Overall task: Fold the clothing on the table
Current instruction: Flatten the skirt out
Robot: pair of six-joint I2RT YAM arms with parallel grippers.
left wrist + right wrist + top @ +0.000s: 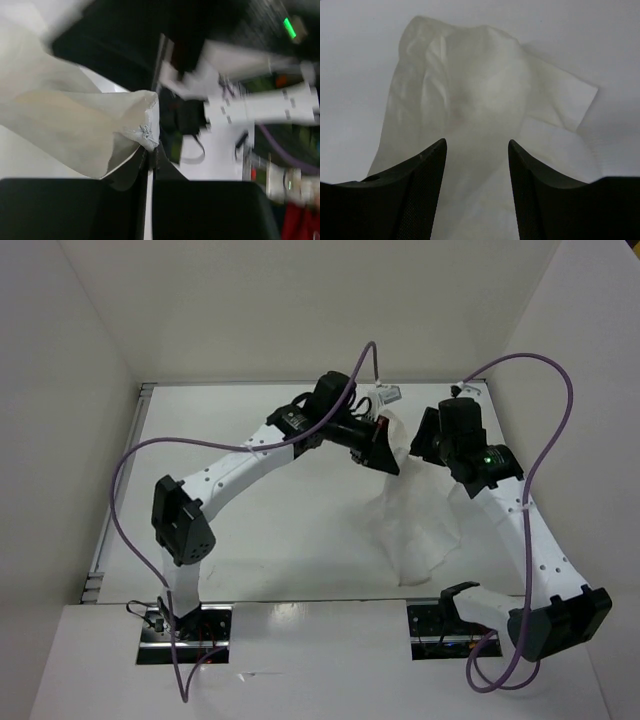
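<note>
The clothing is a white, thin, wrinkly garment held up over the table, right of centre. My left gripper reaches across to its upper left edge. In the left wrist view the left gripper is shut on a stitched corner of the clothing, which is lifted and hangs off to the left. My right gripper hovers over the garment's upper right part. Its jaws stand open in the right wrist view, where the right gripper frames the crumpled clothing below with nothing between the fingers.
White walls stand round the table on three sides. A metal rail runs along its left edge. Purple cables loop from both arms. The right arm crosses the left wrist view, blurred.
</note>
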